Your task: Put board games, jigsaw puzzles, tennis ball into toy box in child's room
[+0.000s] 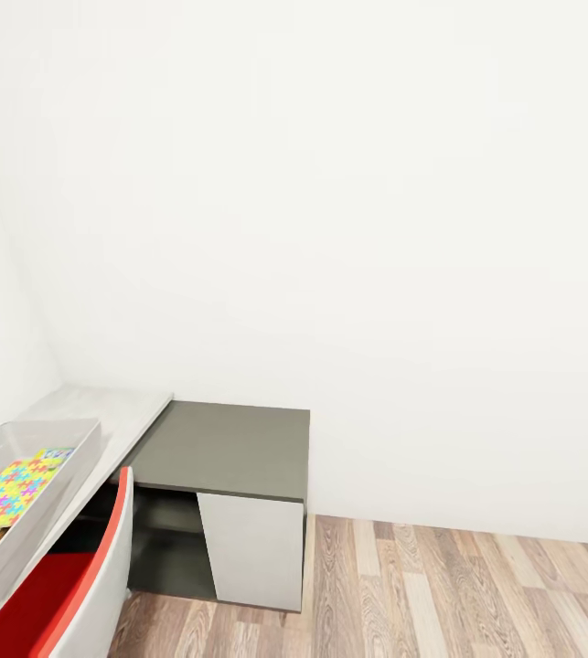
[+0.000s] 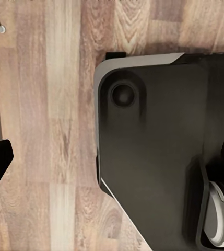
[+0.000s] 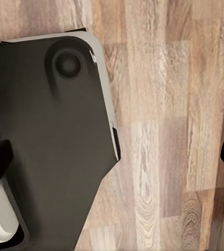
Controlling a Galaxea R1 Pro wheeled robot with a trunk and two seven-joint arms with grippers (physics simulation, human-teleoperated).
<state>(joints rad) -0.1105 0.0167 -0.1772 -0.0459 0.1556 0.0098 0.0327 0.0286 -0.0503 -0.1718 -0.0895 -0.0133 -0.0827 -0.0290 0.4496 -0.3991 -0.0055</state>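
Note:
The light grey toy box rests on the pale top of the table at the lower left of the head view. Inside it lies a multicoloured jigsaw puzzle, tilted against the box's wall, with another flat thing's edge under it that I cannot identify. The board games, the tennis ball and the bed are out of view. My left gripper and right gripper both hang open over the wooden floor beside my own dark base, each holding nothing.
The red chair with its white shell stands pushed up to the table in front of the toy box. The table's dark grey corner section has a white door front. White walls close the corner; wooden floor stretches right.

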